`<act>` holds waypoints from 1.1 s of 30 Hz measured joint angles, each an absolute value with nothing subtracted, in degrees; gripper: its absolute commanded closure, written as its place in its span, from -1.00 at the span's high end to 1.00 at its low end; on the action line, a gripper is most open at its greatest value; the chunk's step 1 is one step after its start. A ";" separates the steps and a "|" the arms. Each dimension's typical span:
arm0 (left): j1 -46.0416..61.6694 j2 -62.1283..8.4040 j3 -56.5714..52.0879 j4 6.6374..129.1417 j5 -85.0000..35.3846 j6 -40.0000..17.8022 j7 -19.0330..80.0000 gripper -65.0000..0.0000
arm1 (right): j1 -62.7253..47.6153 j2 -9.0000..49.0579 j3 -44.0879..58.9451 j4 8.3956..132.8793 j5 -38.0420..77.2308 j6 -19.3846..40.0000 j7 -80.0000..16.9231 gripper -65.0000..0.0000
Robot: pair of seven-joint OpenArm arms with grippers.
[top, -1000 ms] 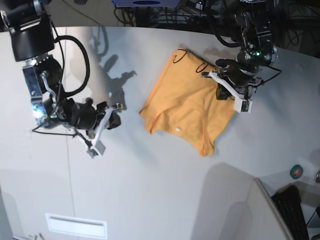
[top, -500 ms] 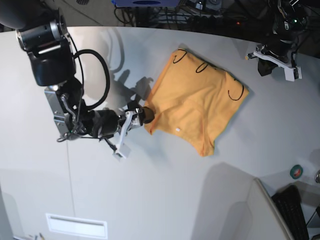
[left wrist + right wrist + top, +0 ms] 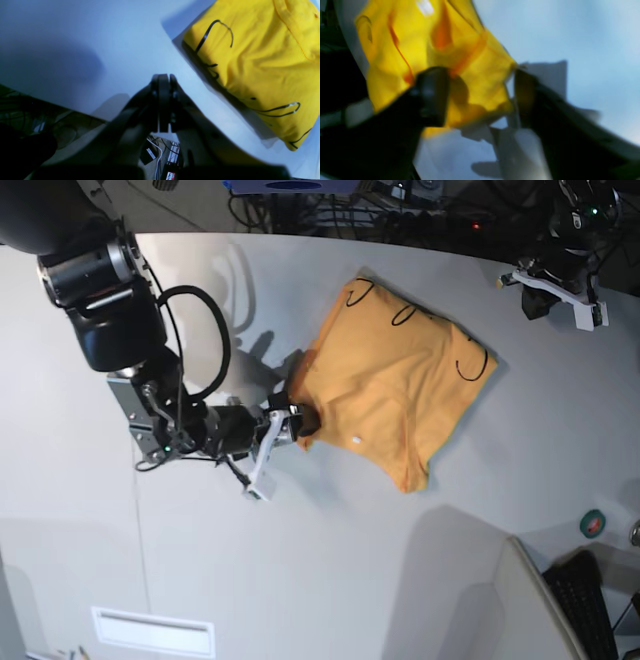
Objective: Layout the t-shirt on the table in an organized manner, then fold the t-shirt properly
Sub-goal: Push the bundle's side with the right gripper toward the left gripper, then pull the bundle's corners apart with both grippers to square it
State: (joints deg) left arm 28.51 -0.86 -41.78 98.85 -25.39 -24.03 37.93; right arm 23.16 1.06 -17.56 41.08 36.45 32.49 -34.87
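Your right arm's fingers [image 3: 433, 95] stand apart, one on each side of the near-left corner of the t-shirt [image 3: 395, 385]. In the right wrist view one dark finger lies over the orange cloth and the other sits just past the cloth's edge, but that view is blurred, so you cannot tell whether either finger presses the fabric. In the base view the right gripper [image 3: 302, 418] meets the shirt at its left edge, where the cloth is bunched and a little lifted.

Your left arm's fingers [image 3: 163, 85] are pressed together with nothing between them. In the left wrist view they hang over bare tabletop [image 3: 100, 37] near its far edge, well apart from the shirt. In the base view the left gripper [image 3: 556, 285] sits at the far right of the tabletop, right of the cloth's far-right corner.

The t-shirt lies on the tabletop a little right of centre and toward the far side, spread as a rough, skewed rectangle. Thin dark curved markings run along its far and right edges. A small white tag [image 3: 355, 441] shows near its near edge, and a narrow corner juts toward you at the near right.

A small round green object [image 3: 593, 523] lies at the near right edge of the base view.
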 measured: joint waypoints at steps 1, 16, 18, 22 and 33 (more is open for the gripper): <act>28.47 -0.84 -41.78 98.85 -25.39 -24.03 37.95 -1.00 | 23.16 0.64 -18.15 41.06 36.69 31.33 -34.39 -0.33; 28.45 -0.82 -41.54 98.85 -25.36 -24.03 37.95 -1.00 | 21.91 2.26 -19.33 42.30 36.99 24.40 -33.34 -1.00; 27.94 -0.78 -41.45 98.85 -25.39 -24.01 37.98 -1.00 | 19.38 2.66 -19.25 45.95 37.06 20.47 -33.34 -1.00; 26.68 -0.80 -41.15 98.89 -25.65 -24.05 37.91 -1.00 | 15.11 3.49 -19.25 54.68 37.06 10.37 -33.76 -0.98; 21.12 -0.67 -28.40 103.46 -25.06 -23.77 38.13 -1.00 | 11.88 4.05 -19.16 60.38 37.06 -0.27 -31.29 -0.21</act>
